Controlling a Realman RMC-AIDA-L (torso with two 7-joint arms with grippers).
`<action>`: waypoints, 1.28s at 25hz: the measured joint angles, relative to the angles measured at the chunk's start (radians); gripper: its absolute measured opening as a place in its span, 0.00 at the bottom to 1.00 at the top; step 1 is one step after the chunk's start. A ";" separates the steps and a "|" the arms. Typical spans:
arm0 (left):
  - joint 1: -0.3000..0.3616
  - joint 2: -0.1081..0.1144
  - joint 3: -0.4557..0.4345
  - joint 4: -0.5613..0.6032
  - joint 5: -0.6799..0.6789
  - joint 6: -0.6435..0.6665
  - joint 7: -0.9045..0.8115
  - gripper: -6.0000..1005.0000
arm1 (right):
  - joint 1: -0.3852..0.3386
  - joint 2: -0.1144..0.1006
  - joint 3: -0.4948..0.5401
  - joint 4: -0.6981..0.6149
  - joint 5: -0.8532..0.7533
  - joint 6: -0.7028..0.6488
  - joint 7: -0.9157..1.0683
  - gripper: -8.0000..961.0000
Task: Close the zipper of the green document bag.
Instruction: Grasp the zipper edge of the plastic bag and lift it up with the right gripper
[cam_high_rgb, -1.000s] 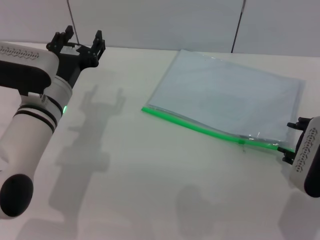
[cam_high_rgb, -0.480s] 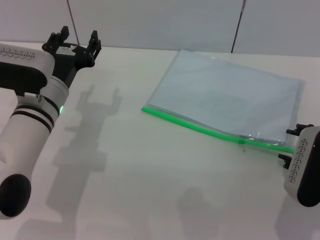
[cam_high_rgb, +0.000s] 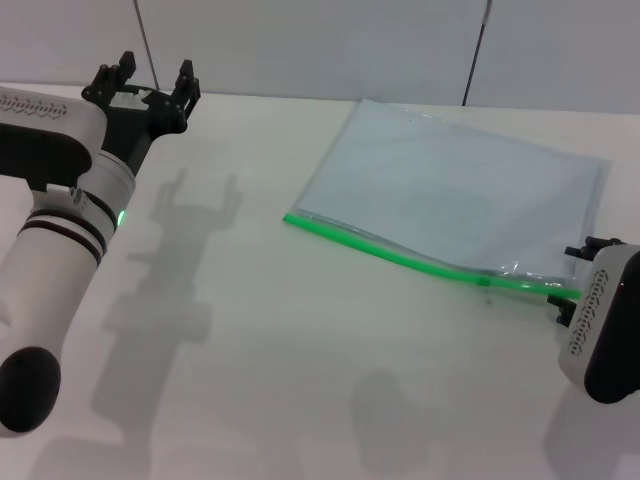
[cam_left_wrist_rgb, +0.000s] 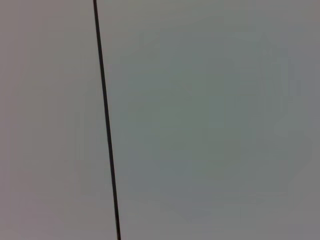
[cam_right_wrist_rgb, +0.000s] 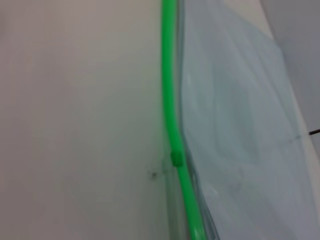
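Observation:
The green document bag (cam_high_rgb: 460, 190) lies flat on the white table, right of centre, its translucent face also filling the right part of the right wrist view (cam_right_wrist_rgb: 235, 125). Its zipper (cam_high_rgb: 400, 258) is the bright green strip along the near edge, seen close up (cam_right_wrist_rgb: 170, 90). A small green slider (cam_high_rgb: 484, 283) sits on it toward the right end (cam_right_wrist_rgb: 176, 158). My right gripper (cam_high_rgb: 575, 282) is at the strip's right end, fingers apart on either side of it. My left gripper (cam_high_rgb: 148, 82) hovers open and empty at the far left, well away from the bag.
The table (cam_high_rgb: 260, 360) is bare white between the arms. A pale wall with dark vertical seams (cam_high_rgb: 478, 50) stands behind it; the left wrist view shows only that wall and one seam (cam_left_wrist_rgb: 106, 130).
My right gripper has shifted slightly left, closer to the zipper's end. The left gripper has drawn back a little to the far left. The bag has not moved.

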 joint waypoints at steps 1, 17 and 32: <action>0.000 0.000 -0.001 0.000 0.000 0.000 0.000 0.71 | 0.001 0.000 0.000 0.003 0.000 0.009 0.002 0.62; 0.000 -0.003 -0.014 0.001 -0.002 0.000 0.004 0.71 | 0.016 -0.002 -0.008 0.030 -0.002 0.022 0.020 0.61; 0.001 -0.005 -0.014 0.003 -0.002 0.000 0.005 0.71 | -0.002 0.001 -0.035 0.020 0.000 0.033 0.027 0.61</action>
